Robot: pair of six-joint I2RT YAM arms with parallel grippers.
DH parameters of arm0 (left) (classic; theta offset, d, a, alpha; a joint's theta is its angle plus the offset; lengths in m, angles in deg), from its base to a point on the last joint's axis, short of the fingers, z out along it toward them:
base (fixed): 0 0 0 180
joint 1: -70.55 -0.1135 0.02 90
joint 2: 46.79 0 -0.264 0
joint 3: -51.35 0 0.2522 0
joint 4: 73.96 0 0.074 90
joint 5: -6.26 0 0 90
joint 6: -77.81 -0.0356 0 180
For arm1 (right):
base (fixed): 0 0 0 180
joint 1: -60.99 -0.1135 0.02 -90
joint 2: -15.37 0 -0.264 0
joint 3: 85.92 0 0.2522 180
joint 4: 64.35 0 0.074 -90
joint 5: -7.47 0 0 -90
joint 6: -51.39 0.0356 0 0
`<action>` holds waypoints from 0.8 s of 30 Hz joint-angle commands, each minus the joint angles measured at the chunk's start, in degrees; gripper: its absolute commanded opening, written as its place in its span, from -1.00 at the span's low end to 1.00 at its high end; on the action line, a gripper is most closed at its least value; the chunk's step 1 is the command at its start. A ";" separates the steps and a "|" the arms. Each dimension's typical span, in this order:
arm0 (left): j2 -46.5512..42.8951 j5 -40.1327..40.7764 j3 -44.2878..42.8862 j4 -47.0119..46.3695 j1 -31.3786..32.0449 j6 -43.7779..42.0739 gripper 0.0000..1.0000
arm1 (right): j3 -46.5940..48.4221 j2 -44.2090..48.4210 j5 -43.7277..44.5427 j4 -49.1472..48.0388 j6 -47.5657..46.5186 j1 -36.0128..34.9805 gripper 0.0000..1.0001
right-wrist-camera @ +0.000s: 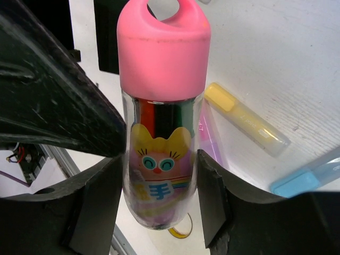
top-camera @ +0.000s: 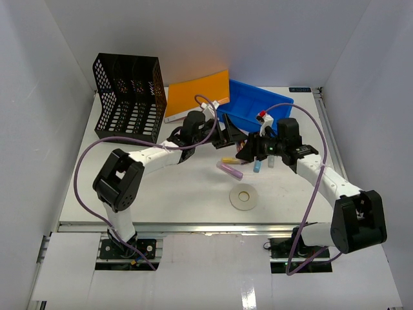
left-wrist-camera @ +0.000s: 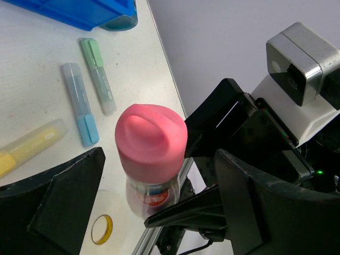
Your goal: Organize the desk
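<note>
Plain white back wall (top-camera: 213, 32), left wall (top-camera: 32, 110), right wall (top-camera: 381, 84) enclose workspace; even, diffuse light.

Left arm (top-camera: 151, 157) and right arm (top-camera: 322, 175) have white links, black joints, purple cables.

The right gripper (right-wrist-camera: 159, 199) presses both fingers against a clear pen tube (right-wrist-camera: 159, 143) with a pink cap (right-wrist-camera: 162, 48). On the white tabletop (right-wrist-camera: 276, 64), a yellow highlighter (right-wrist-camera: 247, 119) lies at three o'clock of the tube and a blue highlighter (right-wrist-camera: 305, 178) at four.
</note>
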 commanded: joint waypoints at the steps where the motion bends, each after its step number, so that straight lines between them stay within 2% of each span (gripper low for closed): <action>1: -6.34 3.20 -4.48 7.64 -1.85 -6.24 0.93 | 1.46 3.01 -3.78 -1.95 -4.04 3.26 -0.85; 6: -12.73 9.64 -6.91 19.01 -5.96 -15.42 0.96 | 3.43 2.39 -2.00 -1.05 -5.21 7.87 -0.85; 9: -18.20 13.83 -5.17 25.65 -8.39 -23.53 0.96 | 7.20 -0.36 3.58 -0.91 -5.02 9.62 -0.85; 13: -26.78 19.75 1.96 30.58 -10.22 -35.54 0.96 | 14.16 -5.47 14.09 -0.83 -1.64 11.44 -0.85; 20: -40.47 26.71 19.38 30.51 -10.79 -45.58 0.96 | 27.59 -19.23 28.00 -0.83 3.97 13.58 -0.85; 24: -46.63 30.28 25.51 29.52 -10.80 -48.89 0.96 | 32.73 -25.37 35.72 -1.00 4.51 13.77 -0.85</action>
